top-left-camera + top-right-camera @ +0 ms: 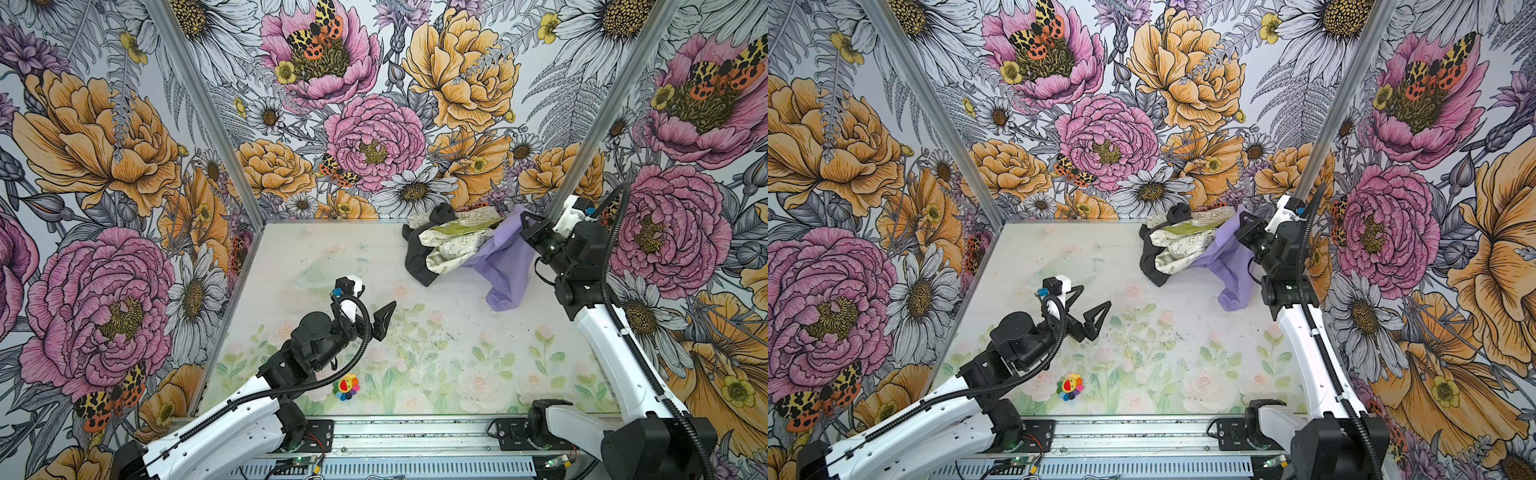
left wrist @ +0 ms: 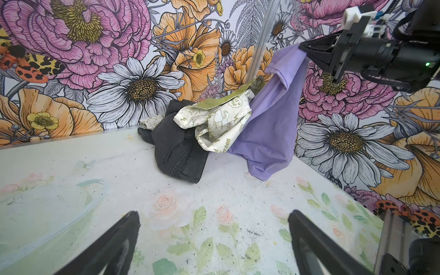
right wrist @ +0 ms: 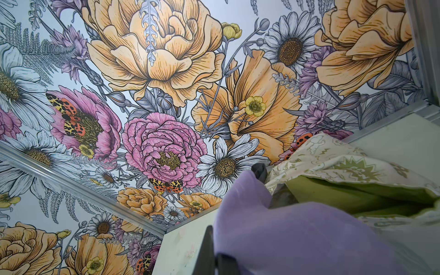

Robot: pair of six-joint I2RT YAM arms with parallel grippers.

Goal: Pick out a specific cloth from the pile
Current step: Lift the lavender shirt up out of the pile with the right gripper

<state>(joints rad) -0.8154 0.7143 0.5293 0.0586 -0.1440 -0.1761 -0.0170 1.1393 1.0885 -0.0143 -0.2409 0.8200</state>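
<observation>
A: Biggest first: what's being shown round the workspace?
B: Flat matte wall panels [image 1: 124,166] are being covered w/ big printed peonies & daisies. The table [image 1: 316,249] is being seen as a smooth pale sheet w/ a faded rose print, speckled w/ dark grit.
A: And the pile?
B: The pile [image 1: 436,245] is being seen at the far right corner, against the back wall. It is soft and crumpled, w/ no clear outline.
A: Where's the cloth being held?
B: The cloth [image 1: 498,266], plain lavender, thin & limp, is being held up by one top corner on the pile's right side. The rest is being draped down in long folds, and the lower tip appears to be resting on the table. Its left edge is being overlapped by the cream printed cloth [image 1: 449,245], which looks stiffer, w/ olive lining showing at a fold. The dark grey garment [image 1: 417,262], denim-like w/ stitched seams, is being covered in part by the cream one, on the left.
A: Pincers?
B: Right gripper [image 1: 524,220]: its black wedge-shaped fingers are being pressed together, clamped on the lavender corner, above the table. Left gripper [image 2: 212,213]: its fingers are being held wide apart, nothing btwn them, over mid-table, well apart from the pile.
A: Anything smaller?
B: A small rainbow-petalled flower toy [image 1: 346,387], plush-looking, is being seen near the front edge, by the left arm.
</observation>
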